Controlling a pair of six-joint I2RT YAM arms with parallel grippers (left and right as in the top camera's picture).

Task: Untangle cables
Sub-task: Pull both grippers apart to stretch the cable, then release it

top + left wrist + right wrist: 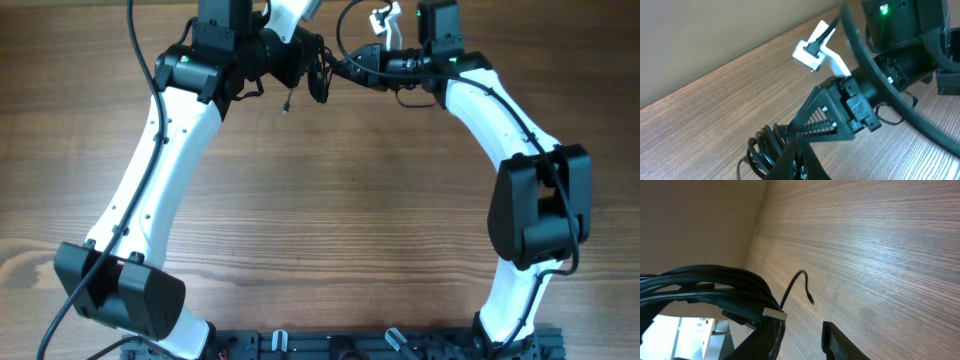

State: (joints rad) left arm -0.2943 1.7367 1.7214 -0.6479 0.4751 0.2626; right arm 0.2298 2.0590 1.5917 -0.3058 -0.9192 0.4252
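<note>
Black cables (715, 282) bunched against the right gripper (804, 332), whose jaws stood parted. The left gripper (305, 60) was clamped shut on the bundle, near the wooden table's (330, 200) far edge.

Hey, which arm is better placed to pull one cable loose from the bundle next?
Right. The right hand is open beside the cables; the left hand is shut, holding the bundle up.

A wood-grain table (330, 200) has a black rail (330, 345) along its near edge.
</note>
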